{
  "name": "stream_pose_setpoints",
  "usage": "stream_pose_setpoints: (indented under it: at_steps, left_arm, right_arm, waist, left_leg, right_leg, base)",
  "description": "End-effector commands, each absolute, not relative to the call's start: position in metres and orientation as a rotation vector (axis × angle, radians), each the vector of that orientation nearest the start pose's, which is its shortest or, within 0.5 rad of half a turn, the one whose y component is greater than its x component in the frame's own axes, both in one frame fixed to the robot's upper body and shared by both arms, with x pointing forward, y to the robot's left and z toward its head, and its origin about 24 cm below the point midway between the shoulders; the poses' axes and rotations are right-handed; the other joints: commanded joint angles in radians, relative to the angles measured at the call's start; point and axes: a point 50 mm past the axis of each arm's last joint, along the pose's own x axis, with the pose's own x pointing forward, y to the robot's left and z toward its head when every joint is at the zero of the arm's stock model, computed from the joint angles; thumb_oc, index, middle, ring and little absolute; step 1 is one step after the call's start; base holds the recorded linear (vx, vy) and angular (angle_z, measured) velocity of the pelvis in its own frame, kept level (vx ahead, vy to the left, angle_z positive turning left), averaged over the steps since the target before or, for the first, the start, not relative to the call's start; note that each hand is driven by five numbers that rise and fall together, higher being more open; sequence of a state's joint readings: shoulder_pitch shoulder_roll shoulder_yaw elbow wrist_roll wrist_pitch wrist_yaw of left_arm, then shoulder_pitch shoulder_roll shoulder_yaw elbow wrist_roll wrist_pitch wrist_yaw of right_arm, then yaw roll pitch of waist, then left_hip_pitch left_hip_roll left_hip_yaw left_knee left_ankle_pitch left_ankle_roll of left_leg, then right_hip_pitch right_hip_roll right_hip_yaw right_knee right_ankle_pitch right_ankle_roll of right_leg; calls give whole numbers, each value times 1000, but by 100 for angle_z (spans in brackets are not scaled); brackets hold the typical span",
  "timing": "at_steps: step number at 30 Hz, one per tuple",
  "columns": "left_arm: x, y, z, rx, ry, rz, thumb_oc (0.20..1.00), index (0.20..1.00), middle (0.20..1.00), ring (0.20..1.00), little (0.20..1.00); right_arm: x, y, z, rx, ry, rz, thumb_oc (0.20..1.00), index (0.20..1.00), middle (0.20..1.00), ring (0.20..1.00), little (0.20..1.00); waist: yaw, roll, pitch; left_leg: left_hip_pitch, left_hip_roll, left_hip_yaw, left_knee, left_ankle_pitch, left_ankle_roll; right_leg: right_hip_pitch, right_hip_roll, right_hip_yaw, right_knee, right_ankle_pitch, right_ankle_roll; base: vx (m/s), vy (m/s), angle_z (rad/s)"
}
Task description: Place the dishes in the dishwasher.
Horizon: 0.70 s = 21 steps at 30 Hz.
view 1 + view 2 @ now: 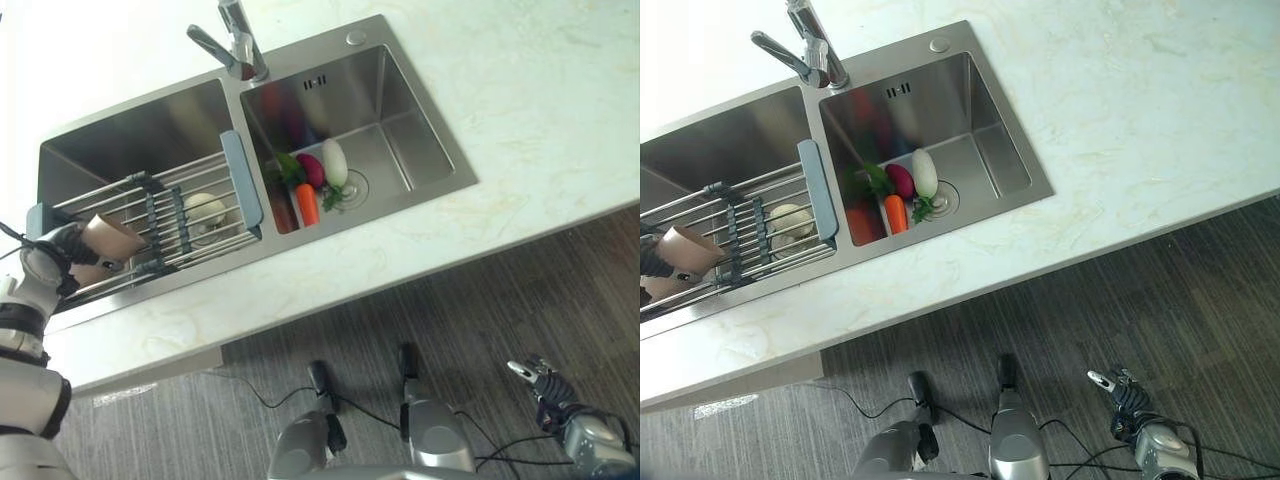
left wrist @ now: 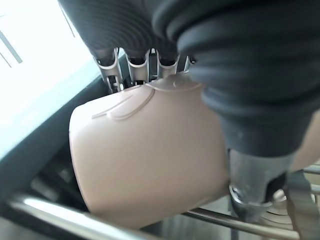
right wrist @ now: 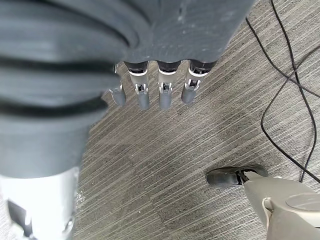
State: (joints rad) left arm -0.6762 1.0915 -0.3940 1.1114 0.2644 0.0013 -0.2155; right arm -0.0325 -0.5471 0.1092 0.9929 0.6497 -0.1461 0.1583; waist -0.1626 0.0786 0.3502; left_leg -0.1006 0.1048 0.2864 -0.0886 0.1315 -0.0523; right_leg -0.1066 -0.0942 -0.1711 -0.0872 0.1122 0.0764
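- Left arm [image 1: 25, 385] — silver-grey, rounded shell segments with dark bands between them, entering at about 8 o'clock in the left eye view.
- Left hand [image 1: 52, 262]: dark ribbed cover over the back and wrist; in its wrist view the cover [image 2: 240, 65] shows as thick black rubbery folds, with silver fingers [image 2: 137, 62] in a row beside it and a metal thumb joint [image 2: 255, 185] below.
- Right hand [image 1: 540, 385], at about 5 o'clock — silver fingers with dark tips, a dark ribbed wrist, then a pale grey forearm shell [image 1: 598, 445].
- In the right wrist view, the right hand's fingers [image 3: 165, 92] are silver at the base and grey-blue at the tips; the ribbed cover [image 3: 55, 75] is dark grey.
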Motion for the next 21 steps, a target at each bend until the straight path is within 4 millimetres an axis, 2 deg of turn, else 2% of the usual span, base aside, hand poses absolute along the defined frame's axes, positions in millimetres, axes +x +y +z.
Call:
stream_pose_setpoints:
  at_steps: [1, 4, 8, 10, 13, 15, 17, 20, 21]
  left_arm:
    - [252, 443, 87, 1330, 982, 114, 200, 200, 200, 200, 200]
    - [261, 440, 100, 1405, 859, 130, 200, 200, 200, 200, 200]
    - [269, 432, 104, 1435, 765, 86, 200, 200, 200, 200, 200]
    - [276, 426, 110, 1428, 658, 115, 200, 200, 200, 200, 200]
    - [292, 413, 132, 1424, 463, 182, 200, 200, 200, 200, 200]
    - [304, 400, 154, 1356, 270, 255, 200, 200, 200, 200, 200]
    - [312, 386, 166, 1317, 141, 273, 200, 200, 200, 200, 200]
    - [322, 359, 182, 1295, -70, 288, 200, 200, 200, 200, 200]
    - [326, 344, 190, 1272, -169, 302, 200, 200, 200, 200, 200]
  right_arm:
    - [179, -334, -72, 59, 627, -315, 1000, 1000, 1000, 1000, 1000]
    - [176, -335, -73, 64, 633, -322, 1000, 1000, 1000, 1000, 1000]
    - [173, -333, -76, 70, 638, -327, 1000, 1000, 1000, 1000, 1000]
    - [172, -333, -77, 74, 641, -329, 1000, 1000, 1000, 1000, 1000]
    - [167, -329, -82, 75, 655, -327, 1000, 1000, 1000, 1000, 1000]
    - [159, -325, -88, 89, 672, -336, 1000, 1000, 1000, 1000, 1000]
    - [152, -321, -93, 103, 684, -348, 1000, 1000, 1000, 1000, 1000]
    - [141, -316, -102, 118, 711, -364, 1000, 1000, 1000, 1000, 1000]
    - [138, -313, -105, 122, 725, -369, 1000, 1000, 1000, 1000, 1000]
  waist:
    - [24, -57, 12]
    - [30, -56, 8]
    - [32, -55, 3]
    - [34, -54, 0]
    - [35, -53, -9]
    - [40, -55, -18]
    - [44, -57, -24]
    - [50, -56, -33]
    - [55, -55, -38]
  left_leg:
    - [48, -1, 3, 10, -121, -22]
    - [52, -1, 0, 8, -123, -20]
    - [57, -2, -1, 7, -124, -21]
    - [60, -3, 0, 6, -124, -21]
    - [66, -4, 3, 3, -126, -21]
    - [68, -6, -2, 1, -126, -20]
    - [69, -7, -9, 1, -128, -19]
    - [72, -9, -21, 1, -130, -18]
    - [73, -12, -31, 1, -132, -18]
  right_leg:
    - [-67, -70, -91, 39, -21, 102]
    - [-65, -69, -93, 40, -23, 101]
    - [-62, -70, -97, 39, -20, 102]
    - [-59, -71, -99, 39, -20, 103]
    - [-54, -74, -104, 38, -21, 104]
    - [-49, -74, -106, 40, -24, 104]
    - [-46, -74, -107, 41, -26, 103]
    - [-36, -71, -109, 41, -30, 100]
    - [-31, -69, -107, 38, -32, 97]
  base:
    - [0, 0, 0]
    - [0, -10, 1]
    - [0, 0, 0]
    - [11, -7, 2]
    - [17, -16, 3]
    - [37, -69, 8]
    - [39, -86, 12]
    - [58, -78, 16]
    - [61, -69, 16]
